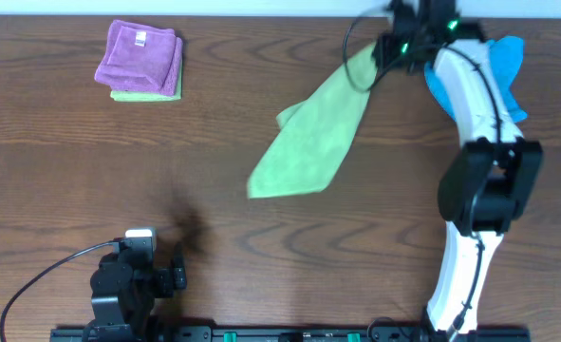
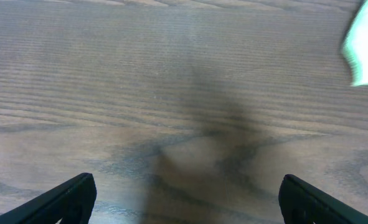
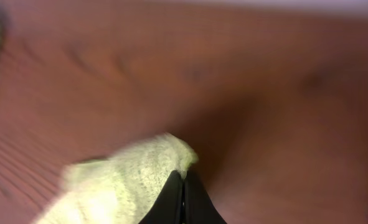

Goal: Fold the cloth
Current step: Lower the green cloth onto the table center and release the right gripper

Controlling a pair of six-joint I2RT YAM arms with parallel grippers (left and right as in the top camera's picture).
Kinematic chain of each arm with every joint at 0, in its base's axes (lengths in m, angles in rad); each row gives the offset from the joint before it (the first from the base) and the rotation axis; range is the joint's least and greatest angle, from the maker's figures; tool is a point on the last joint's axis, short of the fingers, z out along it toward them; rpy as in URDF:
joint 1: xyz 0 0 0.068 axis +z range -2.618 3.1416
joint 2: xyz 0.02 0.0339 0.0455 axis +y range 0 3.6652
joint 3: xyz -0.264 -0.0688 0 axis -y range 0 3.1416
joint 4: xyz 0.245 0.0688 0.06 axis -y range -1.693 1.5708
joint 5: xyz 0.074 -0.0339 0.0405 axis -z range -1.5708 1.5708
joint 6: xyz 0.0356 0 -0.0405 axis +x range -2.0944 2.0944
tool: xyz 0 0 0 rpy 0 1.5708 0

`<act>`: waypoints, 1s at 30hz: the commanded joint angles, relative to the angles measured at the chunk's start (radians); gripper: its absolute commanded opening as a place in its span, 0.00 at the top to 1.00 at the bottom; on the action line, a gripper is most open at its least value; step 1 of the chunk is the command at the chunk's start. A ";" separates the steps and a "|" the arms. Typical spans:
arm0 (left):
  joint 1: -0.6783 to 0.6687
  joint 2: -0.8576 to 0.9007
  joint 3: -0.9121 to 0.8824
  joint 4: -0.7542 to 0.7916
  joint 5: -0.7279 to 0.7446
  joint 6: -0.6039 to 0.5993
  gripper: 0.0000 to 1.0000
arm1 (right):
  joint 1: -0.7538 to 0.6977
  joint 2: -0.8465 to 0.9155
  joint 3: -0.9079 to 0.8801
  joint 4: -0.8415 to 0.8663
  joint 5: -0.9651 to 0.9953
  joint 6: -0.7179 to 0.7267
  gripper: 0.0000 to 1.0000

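Observation:
The lime-green cloth hangs stretched in a long drape from the back right down to the table's middle, its lower end resting on the wood. My right gripper is shut on the cloth's top corner near the far edge; in the right wrist view the closed fingers pinch the cloth's corner. My left gripper sits at the front left, open and empty, its fingertips wide apart over bare wood. A pale edge of the cloth shows at the top right of the left wrist view.
A folded purple cloth lies on a folded green one at the back left. A bright blue cloth lies at the back right, partly under my right arm. The table's far edge is close behind the right gripper.

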 commanded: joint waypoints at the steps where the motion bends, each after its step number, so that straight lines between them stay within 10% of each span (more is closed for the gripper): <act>1: 0.005 -0.006 -0.013 -0.054 -0.003 -0.001 0.05 | 0.023 -0.129 0.220 -0.046 0.072 -0.079 0.99; 8: 0.005 -0.006 -0.013 -0.054 -0.003 -0.001 0.05 | 0.122 -0.166 0.508 -0.267 0.145 -0.125 0.99; 18: 0.005 -0.006 -0.013 -0.054 -0.003 -0.001 0.05 | 0.388 -0.163 0.399 -0.510 0.284 0.039 0.98; 20: 0.005 -0.006 -0.013 -0.054 -0.003 -0.001 0.05 | 0.414 -0.163 0.303 -0.522 0.288 0.063 0.01; 30: 0.005 -0.006 -0.013 -0.054 -0.003 -0.001 0.05 | 0.512 -0.164 0.081 -0.511 0.391 0.119 0.01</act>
